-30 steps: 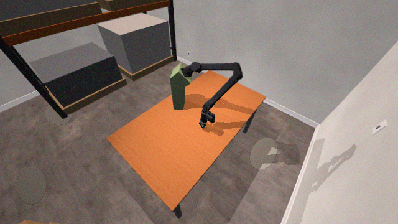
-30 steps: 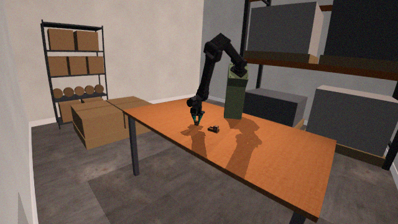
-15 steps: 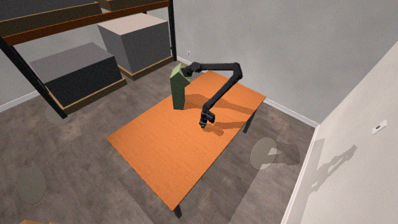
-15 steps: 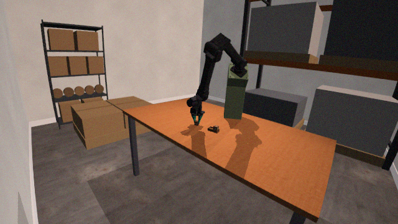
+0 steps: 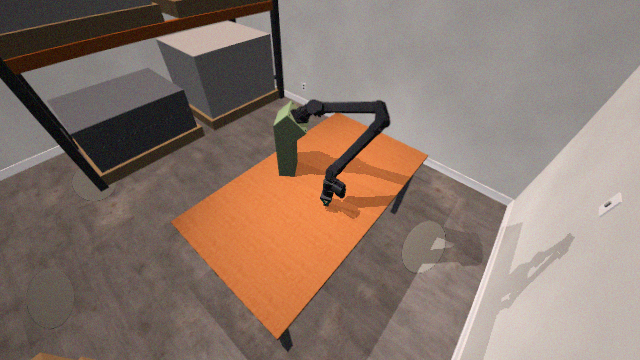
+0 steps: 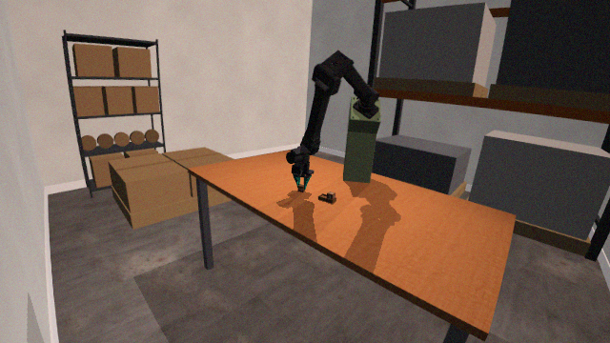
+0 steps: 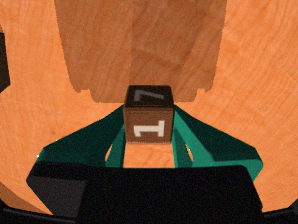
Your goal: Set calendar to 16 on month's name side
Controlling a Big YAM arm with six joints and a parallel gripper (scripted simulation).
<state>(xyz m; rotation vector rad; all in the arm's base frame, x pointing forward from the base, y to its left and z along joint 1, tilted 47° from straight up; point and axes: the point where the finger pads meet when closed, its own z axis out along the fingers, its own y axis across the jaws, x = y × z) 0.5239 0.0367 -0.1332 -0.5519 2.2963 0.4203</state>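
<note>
Pale grey walls rise behind a heavy shelf rack that holds large grey boxes. Orange wood covers the bench, whose dark legs show beneath two of its corners in the top view. A black arm bends high over it, mounted on a green post by one long edge.

The gripper points down between the bench's long edges, nearer the short edge at the exterior view's left than the opposite one. Its teal fingers are closed around a small brown cube, one on either side. The tray sits on the bench just beside the gripper, also well in from every corner, with a second cube at it; that one's digits are too small to read.

On the held cube, a white 1 and a dimmer 7 lie sideways in the wrist view. Whether it touches the bench, I cannot tell.
</note>
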